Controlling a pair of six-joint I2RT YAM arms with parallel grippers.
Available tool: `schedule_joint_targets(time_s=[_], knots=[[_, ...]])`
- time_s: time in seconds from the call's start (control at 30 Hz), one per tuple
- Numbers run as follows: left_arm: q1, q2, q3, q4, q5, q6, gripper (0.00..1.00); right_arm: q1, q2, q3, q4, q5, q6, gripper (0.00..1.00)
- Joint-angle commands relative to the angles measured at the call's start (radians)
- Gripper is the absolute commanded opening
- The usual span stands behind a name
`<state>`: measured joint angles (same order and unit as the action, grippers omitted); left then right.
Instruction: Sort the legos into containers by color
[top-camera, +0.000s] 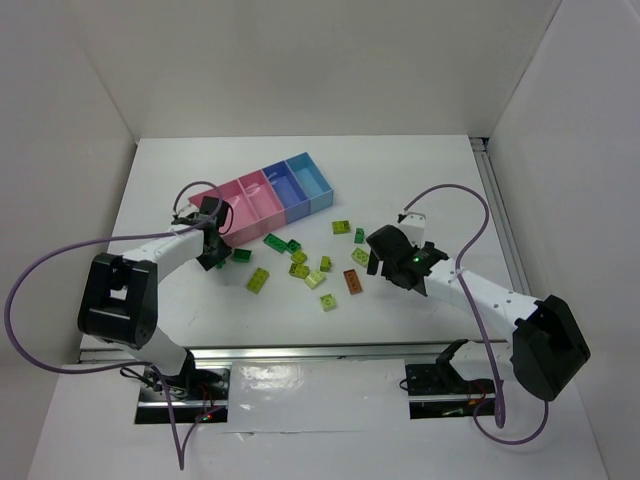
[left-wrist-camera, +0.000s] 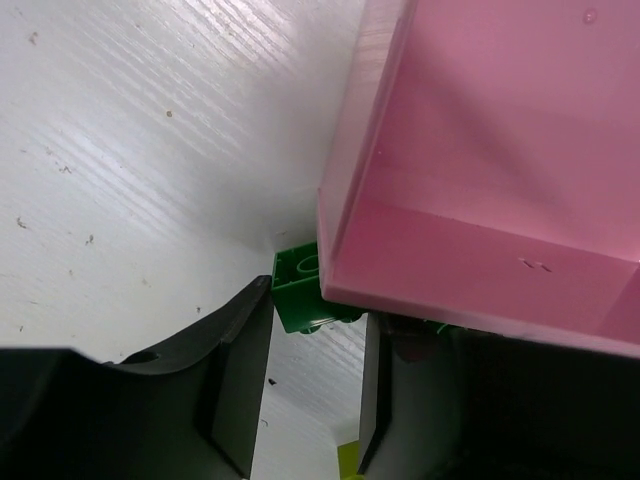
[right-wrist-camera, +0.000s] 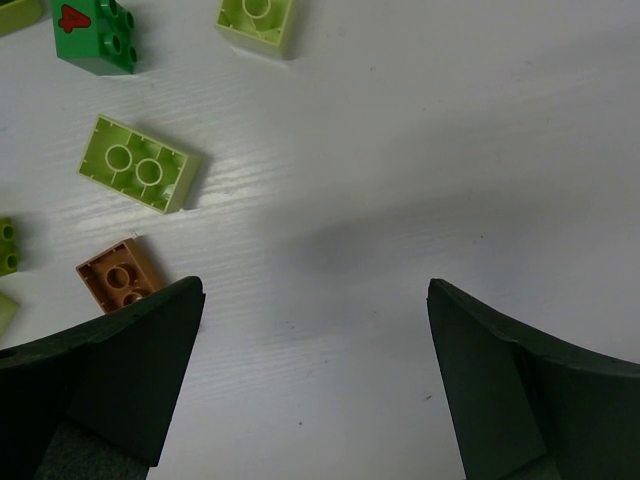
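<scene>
The containers (top-camera: 268, 193) stand in a joined row at the back left: two pink, one darker blue, one light blue. The legos lie scattered in front of them: dark green (top-camera: 274, 241), yellow-green (top-camera: 258, 280) and one orange-brown (top-camera: 352, 281). My left gripper (top-camera: 212, 248) is low against the near outer wall of the leftmost pink bin (left-wrist-camera: 480, 190). It (left-wrist-camera: 318, 305) is closing on a dark green brick (left-wrist-camera: 297, 290), which is partly hidden behind the bin's corner. My right gripper (top-camera: 385, 258) hangs wide open and empty (right-wrist-camera: 315, 290) over bare table, just right of the orange-brown brick (right-wrist-camera: 115, 280).
In the right wrist view a yellow-green brick (right-wrist-camera: 140, 165), a dark green brick with a red mark (right-wrist-camera: 95, 35) and another yellow-green brick (right-wrist-camera: 257, 20) lie ahead. White walls enclose the table on three sides. A metal rail (top-camera: 500, 215) runs along its right edge.
</scene>
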<state>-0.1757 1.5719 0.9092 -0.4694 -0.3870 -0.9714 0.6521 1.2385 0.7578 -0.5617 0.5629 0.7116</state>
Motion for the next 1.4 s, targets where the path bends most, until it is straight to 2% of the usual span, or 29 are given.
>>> schedule_joint_targets(time_s=[0.0, 0.2, 0.23, 0.5, 0.7, 0.9, 1.07, 1.1, 1.13, 1.17, 1.2, 1.23, 1.27, 1.37], knots=[[-0.004, -0.015, 0.03, -0.003, -0.012, -0.003, 0.42, 0.009, 0.003, -0.008, 0.016, 0.009, -0.006, 1.0], [-0.004, -0.13, 0.03, -0.025, -0.012, 0.04, 0.36, 0.009, 0.003, -0.008, 0.016, 0.009, -0.015, 1.0], [-0.004, -0.15, 0.019, -0.025, -0.012, 0.049, 0.32, 0.009, 0.003, -0.008, 0.016, 0.009, -0.015, 1.0], [-0.013, -0.332, 0.019, -0.071, -0.003, 0.118, 0.32, 0.018, -0.007, 0.002, 0.005, 0.009, -0.006, 1.0], [-0.022, -0.351, 0.112, -0.092, 0.036, 0.138, 0.32, 0.018, 0.003, 0.025, 0.005, 0.0, -0.006, 1.0], [-0.022, -0.216, 0.266, -0.092, 0.025, 0.158, 0.32, 0.018, -0.007, 0.034, 0.014, -0.009, -0.017, 1.0], [-0.022, -0.003, 0.388, -0.072, 0.007, 0.158, 0.3, 0.027, -0.007, 0.055, -0.007, 0.0, -0.017, 1.0], [-0.022, 0.025, 0.431, -0.081, 0.007, 0.158, 0.35, 0.027, -0.007, 0.055, -0.007, 0.009, -0.017, 1.0], [-0.022, 0.049, 0.453, -0.081, 0.007, 0.169, 0.45, 0.027, -0.007, 0.055, -0.007, 0.009, -0.008, 1.0], [-0.022, 0.094, 0.471, -0.081, 0.007, 0.169, 0.63, 0.027, -0.007, 0.055, -0.007, 0.009, -0.008, 1.0], [-0.022, 0.111, 0.515, -0.119, 0.007, 0.169, 0.92, 0.027, -0.007, 0.055, -0.007, 0.009, -0.008, 1.0], [-0.022, 0.123, 0.531, -0.135, 0.007, 0.169, 0.98, 0.027, -0.007, 0.045, -0.007, 0.009, -0.008, 1.0], [-0.022, 0.123, 0.531, -0.135, -0.006, 0.18, 1.0, 0.027, -0.007, 0.044, -0.007, 0.018, -0.008, 1.0], [-0.059, 0.074, 0.496, -0.135, -0.032, 0.194, 0.95, 0.027, 0.002, 0.035, -0.007, 0.019, -0.008, 1.0]])
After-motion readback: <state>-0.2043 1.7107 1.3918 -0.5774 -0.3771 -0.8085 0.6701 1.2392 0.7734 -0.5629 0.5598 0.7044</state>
